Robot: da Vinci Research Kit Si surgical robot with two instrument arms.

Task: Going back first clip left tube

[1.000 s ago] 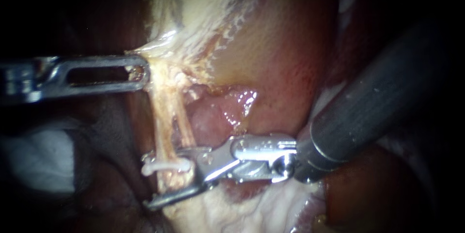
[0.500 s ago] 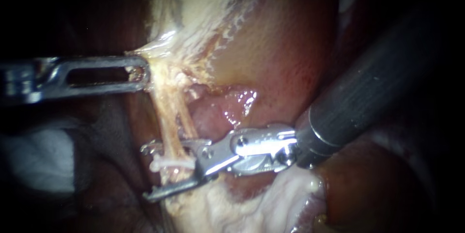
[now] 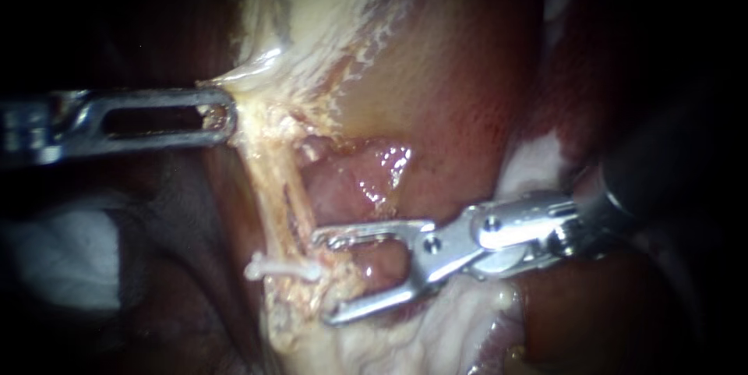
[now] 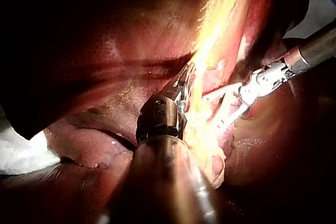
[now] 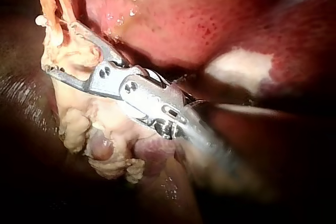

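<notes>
The claw of my right instrument stands wide open and holds nothing. Its upper part points at the right end of the clip. Its lower part reaches under the clip, to the pale fatty tissue below. Between the two parts I see pink and yellowish tissue, which they do not grip. The right wrist view shows the same open claw, with its tips against the yellowish lump at the foot of the strands.

The clip is white and lies across the left tube, low on it, just beside the tips of the open claw. The tube runs upward from there as a pale strand, with a second thin strand close at its right.

At the upper end of this strand, the claw of my left instrument is closed on the pale tissue and holds it taut. In the left wrist view this instrument grips the bright yellow band, and the right instrument is open just beside it.

Far to the left lies a white cloth.
</notes>
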